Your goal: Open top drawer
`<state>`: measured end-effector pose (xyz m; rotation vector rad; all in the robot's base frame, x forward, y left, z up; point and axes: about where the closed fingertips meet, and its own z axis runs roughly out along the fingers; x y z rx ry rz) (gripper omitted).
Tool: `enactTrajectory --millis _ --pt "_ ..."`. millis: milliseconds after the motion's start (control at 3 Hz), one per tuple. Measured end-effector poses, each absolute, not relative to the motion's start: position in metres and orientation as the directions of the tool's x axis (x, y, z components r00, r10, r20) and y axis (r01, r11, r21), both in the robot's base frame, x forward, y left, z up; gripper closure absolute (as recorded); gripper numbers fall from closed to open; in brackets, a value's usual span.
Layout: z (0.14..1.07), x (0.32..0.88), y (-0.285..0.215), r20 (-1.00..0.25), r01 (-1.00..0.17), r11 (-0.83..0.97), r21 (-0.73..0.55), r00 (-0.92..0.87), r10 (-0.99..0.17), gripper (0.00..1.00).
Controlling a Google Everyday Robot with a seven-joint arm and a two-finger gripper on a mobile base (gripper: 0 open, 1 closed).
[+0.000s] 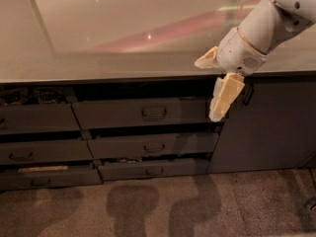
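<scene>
Widely spread jaws beside top drawer (123,113)

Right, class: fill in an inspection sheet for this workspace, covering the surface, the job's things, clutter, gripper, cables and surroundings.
Surface: countertop, pale and glossy, reflecting lights.
Job's things: top drawer, dark front with a central loop handle and a dark gap above it; nothing grips it.
Clutter: pale long object in a lower drawer of the left stack; small dark items in that stack's top drawer.
Gripper: gripper at the counter's front edge, by the top drawer's right end, away from the handle; jaws open, holding nothing.
Cables: nothing seen.
Surroundings: dark cabinet door to the right; carpet with shadows.
</scene>
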<state>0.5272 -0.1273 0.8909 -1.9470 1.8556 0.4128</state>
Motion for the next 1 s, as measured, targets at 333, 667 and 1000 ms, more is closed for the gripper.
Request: enactTrajectory --millis 333,667,1000 --pt "0.854 0.552 -0.139 -0.499 -0.998 -0.021 -0.053 0.044 -0.865 0.00" --pt "0.803 0.581 -0.145 -0.528 -0.999 -0.043 0.012 0.031 -0.849 0.00" --pt "0.802 0.581 -0.144 -0.528 -0.999 -0.043 0.011 0.031 -0.849 0.00"
